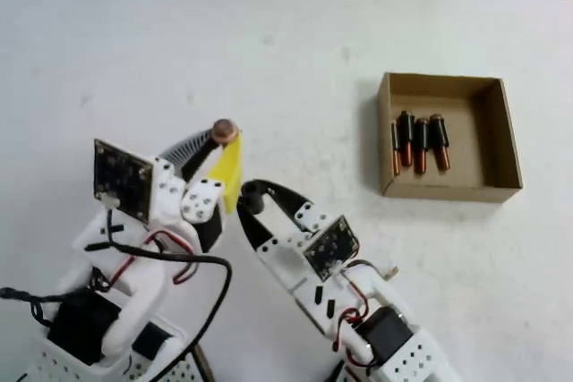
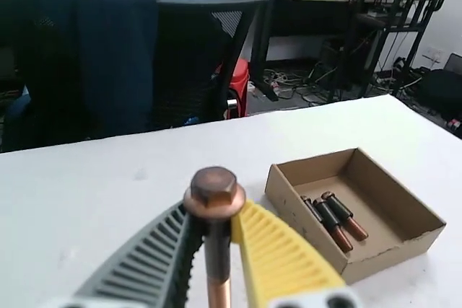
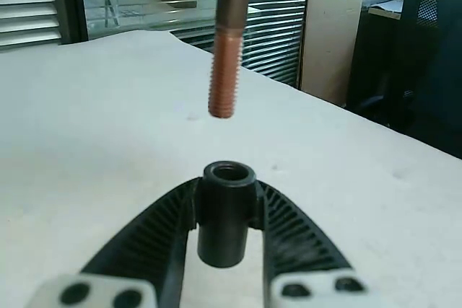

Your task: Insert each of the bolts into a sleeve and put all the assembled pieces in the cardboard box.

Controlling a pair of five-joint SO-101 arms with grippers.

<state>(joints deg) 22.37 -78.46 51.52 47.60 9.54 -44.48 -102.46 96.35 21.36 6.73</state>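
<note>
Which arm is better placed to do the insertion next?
Left, probably: the left gripper holds the bolt upright over the sleeve gripped mouth-up by the right gripper; lowering would seat it.

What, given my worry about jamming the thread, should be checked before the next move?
1. Grip of the left pincer on the copper-coloured hex-head bolt: ok.
2. Grip of the right pincer on the black cylindrical sleeve, bore facing the bolt: ok.
3. Threaded tip apart from the sleeve, not yet entered: ok.
4. Tip centred over the bore: cannot tell; the right wrist view suggests it, but depth is unclear.
5. Bare floor in the brown cardboard box beside the assembled pieces: ok.
</note>
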